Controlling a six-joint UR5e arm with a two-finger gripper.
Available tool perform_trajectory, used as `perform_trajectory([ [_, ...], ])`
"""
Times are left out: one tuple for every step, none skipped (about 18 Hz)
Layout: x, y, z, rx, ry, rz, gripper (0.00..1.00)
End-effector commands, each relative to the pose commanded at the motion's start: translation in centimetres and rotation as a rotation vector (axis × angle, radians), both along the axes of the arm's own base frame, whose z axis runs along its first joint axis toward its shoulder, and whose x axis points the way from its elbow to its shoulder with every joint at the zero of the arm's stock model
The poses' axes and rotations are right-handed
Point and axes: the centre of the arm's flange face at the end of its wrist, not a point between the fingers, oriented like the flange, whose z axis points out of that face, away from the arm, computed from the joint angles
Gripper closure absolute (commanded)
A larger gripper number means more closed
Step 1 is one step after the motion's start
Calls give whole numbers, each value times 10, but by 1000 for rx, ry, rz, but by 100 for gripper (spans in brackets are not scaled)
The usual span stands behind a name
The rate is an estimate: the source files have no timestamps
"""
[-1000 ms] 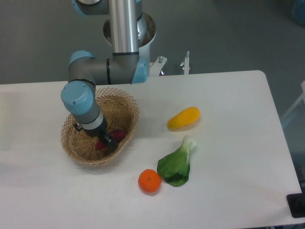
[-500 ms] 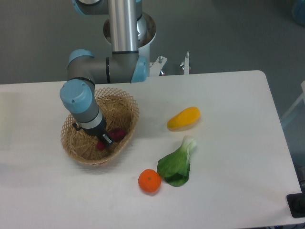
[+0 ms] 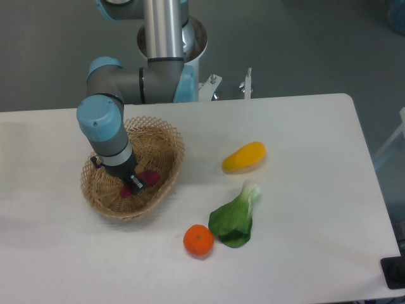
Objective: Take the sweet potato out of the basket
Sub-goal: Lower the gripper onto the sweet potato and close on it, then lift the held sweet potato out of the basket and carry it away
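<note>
The magenta sweet potato (image 3: pixel 150 178) is inside the tan wicker basket (image 3: pixel 169 144) on the left of the table. My gripper (image 3: pixel 135 184) reaches down into the basket and is shut across the middle of the sweet potato. Its two magenta ends stick out on either side of the fingers. The sweet potato looks raised slightly off the basket floor, below rim height. The arm's wrist hides the basket's back-left inside.
A yellow oblong fruit (image 3: pixel 244 157) lies right of the basket. A green bok choy (image 3: pixel 236 216) and a round orange (image 3: pixel 199 240) lie toward the front. The arm's base column (image 3: pixel 166 38) stands behind the basket.
The gripper has moved slightly up and to the left inside the basket, and the sweet potato has moved with it.
</note>
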Motion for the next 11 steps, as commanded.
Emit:
perform_trajectory([
  [-10,2,9,-8,-11,12,64],
  [-19,3,17,-12,-22,24,64],
  [-30,4,24,-7,-35,41,64],
  [-42,3,30,5,-48,59,64],
  [-55,3,37,25,-54,76,64],
  [-69,2,44,42,-51,94,64],
  [-83,0,51,53,-44,114,64],
  [-97,-3,57,66,-38,133,64],
  [-115,-5,64,84,-29,151,64],
  [-131,-8,73,100,-20,162,64],
  [-144,-9,79,111,-14,165,64],
])
